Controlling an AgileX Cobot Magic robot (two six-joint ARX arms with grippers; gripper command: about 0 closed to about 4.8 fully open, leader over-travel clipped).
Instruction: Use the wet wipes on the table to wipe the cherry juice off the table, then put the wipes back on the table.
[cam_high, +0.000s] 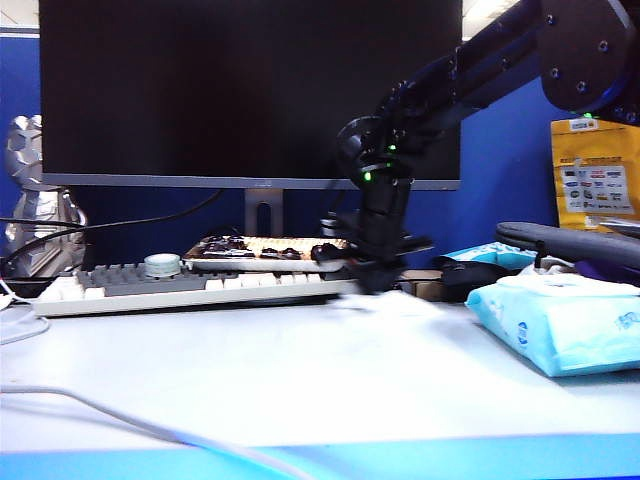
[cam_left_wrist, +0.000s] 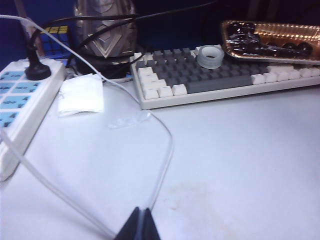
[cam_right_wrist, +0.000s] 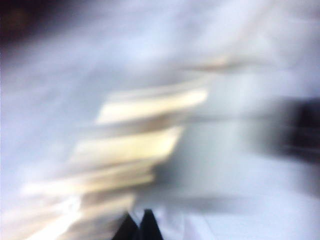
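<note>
You're mid-wipe: the right gripper (cam_high: 372, 283), clamped on the wipe (cam_high: 395, 300), drags it over the table (cam_high: 300, 380) before the keyboard (cam_high: 190, 288), the left gripper (cam_left_wrist: 141, 220) idles closed, and next comes setting it down.

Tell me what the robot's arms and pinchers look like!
The right arm is black, made of thick rounded sections with small bolts on its big round joint. A tiny green light glows near the wrist. The right gripper is black with two slim fingers. Of the left gripper only two dark pointed fingertips show, pressed together. A loose cable shows on the arm.
</note>
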